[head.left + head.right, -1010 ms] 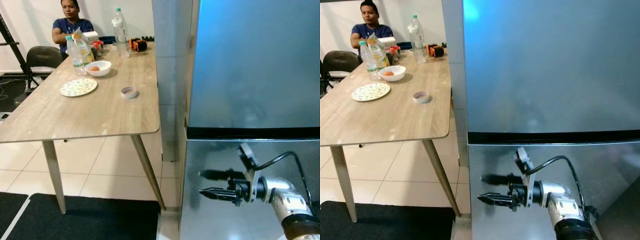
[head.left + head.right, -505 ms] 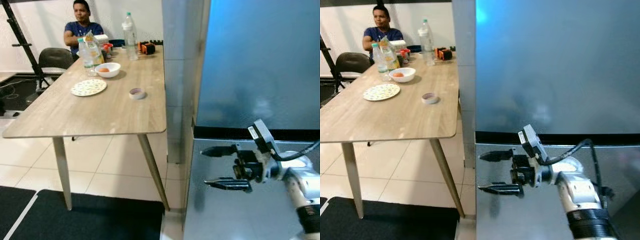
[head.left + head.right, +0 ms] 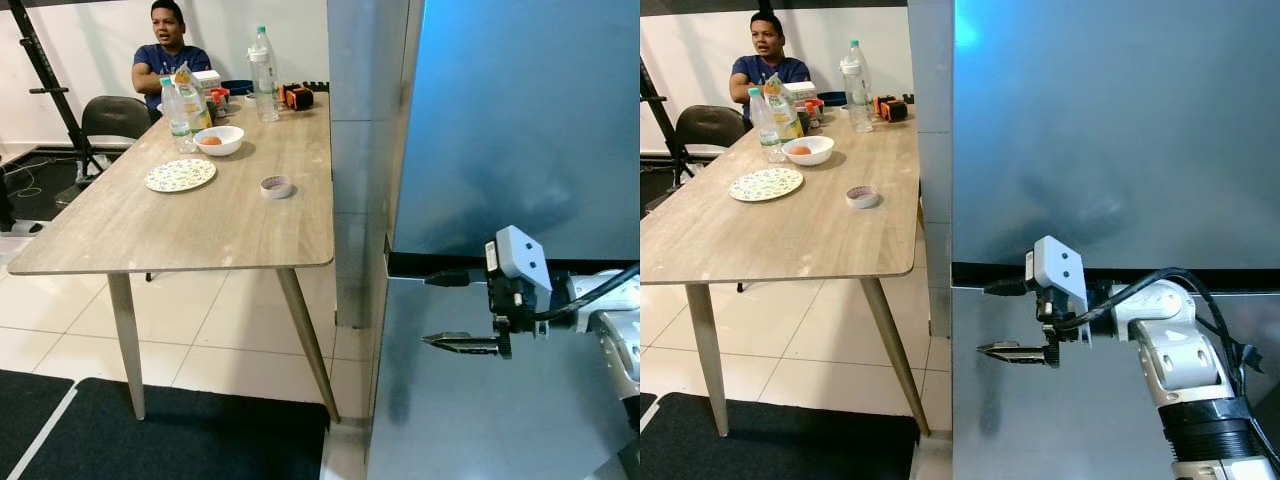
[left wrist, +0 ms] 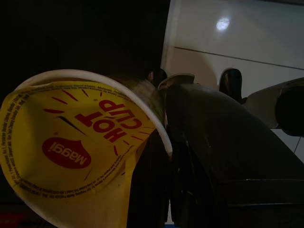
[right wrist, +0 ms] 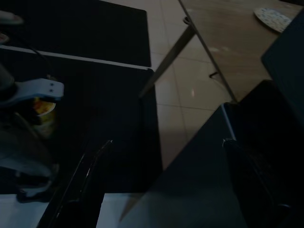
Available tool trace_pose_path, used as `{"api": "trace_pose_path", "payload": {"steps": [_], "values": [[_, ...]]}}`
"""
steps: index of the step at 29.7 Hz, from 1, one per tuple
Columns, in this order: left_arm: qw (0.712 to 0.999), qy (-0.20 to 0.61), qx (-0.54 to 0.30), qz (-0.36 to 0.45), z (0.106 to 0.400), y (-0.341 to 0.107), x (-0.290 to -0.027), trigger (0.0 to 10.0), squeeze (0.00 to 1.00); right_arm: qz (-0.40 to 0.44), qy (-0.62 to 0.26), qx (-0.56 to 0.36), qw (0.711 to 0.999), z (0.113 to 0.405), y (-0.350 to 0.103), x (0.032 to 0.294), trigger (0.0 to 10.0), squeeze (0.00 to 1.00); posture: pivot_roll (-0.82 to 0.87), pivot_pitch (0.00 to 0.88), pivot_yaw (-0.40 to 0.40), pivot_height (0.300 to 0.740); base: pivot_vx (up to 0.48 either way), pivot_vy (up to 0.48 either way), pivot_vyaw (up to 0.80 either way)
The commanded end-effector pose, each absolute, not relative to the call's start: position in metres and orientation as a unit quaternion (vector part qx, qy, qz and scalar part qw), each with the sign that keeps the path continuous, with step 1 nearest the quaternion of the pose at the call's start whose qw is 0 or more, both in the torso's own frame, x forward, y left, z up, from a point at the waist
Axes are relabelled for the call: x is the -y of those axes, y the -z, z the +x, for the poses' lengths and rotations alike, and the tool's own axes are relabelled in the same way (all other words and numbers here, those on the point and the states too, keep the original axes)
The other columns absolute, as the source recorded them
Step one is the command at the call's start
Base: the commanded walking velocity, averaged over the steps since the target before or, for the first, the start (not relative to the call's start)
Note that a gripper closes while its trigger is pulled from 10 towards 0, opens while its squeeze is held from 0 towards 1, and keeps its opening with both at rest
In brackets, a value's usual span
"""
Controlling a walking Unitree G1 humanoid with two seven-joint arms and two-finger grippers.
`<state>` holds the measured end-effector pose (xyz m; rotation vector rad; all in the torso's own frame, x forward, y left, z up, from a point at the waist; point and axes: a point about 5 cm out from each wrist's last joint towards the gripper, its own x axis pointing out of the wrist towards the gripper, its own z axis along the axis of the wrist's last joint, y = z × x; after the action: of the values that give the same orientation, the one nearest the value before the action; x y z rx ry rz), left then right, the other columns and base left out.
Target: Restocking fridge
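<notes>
The fridge (image 3: pixel 510 130) stands shut, a tall blue-grey front with a dark seam dividing the upper door from the lower one. Its left edge is just beside the corner of a wooden table (image 3: pixel 150 235).

The right gripper (image 3: pixel 448 311) is raised in front of the fridge at the height of that seam, fingers spread well apart and holding nothing: the upper finger lies along the dark seam, the lower one against the lower door, both tips pointing toward the fridge's left edge.

The left gripper (image 4: pixel 164 137) is closed around a yellow noodle cup (image 4: pixel 76 152), seen in the dim left wrist view. The lid reads "HOT CUP" in red, with a red oval logo reading "Maggi" beside it and fine print round the rim, too small to read. In the right wrist view the same cup (image 5: pixel 43 114) shows small and low beside the fridge front, above the dark mat (image 3: pixel 170 435) on the tiled floor.

On the table, away from the fridge, lie a roll of tape (image 3: pixel 276 186), a patterned plate (image 3: pixel 181 175), a white bowl (image 3: pixel 219 140) with something orange in it, and clear bottles (image 3: pixel 264 60). A person (image 3: pixel 165 50) in a blue shirt sits at the table's far end.
</notes>
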<state>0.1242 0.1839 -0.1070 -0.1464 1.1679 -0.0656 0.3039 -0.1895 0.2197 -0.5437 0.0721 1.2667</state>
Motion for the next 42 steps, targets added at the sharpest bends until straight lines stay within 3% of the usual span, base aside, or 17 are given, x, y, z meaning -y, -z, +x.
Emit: {"api": "trace_pose_path", "payload": {"steps": [1,14,21,35,42], "values": [[0.815,0.028,-0.573,-0.079,0.11,0.112,-0.181,10.0,0.0,-0.287,-0.575,-0.025,0.766,0.304,-0.228,0.187,10.0,0.0,-0.1,0.0,0.005,0.74,0.0,0.0,0.0],[0.814,0.029,-0.574,-0.08,0.109,0.112,-0.18,10.0,0.0,-0.388,-0.518,-0.038,0.761,0.311,-0.237,0.186,10.0,0.0,-0.1,0.0,0.005,0.74,0.0,0.0,0.0],[0.813,0.03,-0.576,-0.077,0.107,0.113,-0.179,10.0,0.0,-0.433,-0.508,-0.065,0.742,0.31,-0.233,0.189,10.0,0.0,-0.1,0.0,0.002,0.74,0.0,0.0,0.0],[0.813,0.033,-0.576,-0.075,0.108,0.112,-0.18,10.0,0.0,-0.458,-0.506,-0.084,0.726,0.31,-0.216,0.177,10.0,0.0,-0.1,0.0,0.005,0.74,0.0,0.0,0.0],[0.814,0.032,-0.575,-0.076,0.108,0.112,-0.179,10.0,0.0,-0.463,-0.488,-0.1,0.733,0.314,-0.212,0.177,10.0,0.0,-0.1,0.0,0.004,0.74,0.0,0.0,0.0]]}}
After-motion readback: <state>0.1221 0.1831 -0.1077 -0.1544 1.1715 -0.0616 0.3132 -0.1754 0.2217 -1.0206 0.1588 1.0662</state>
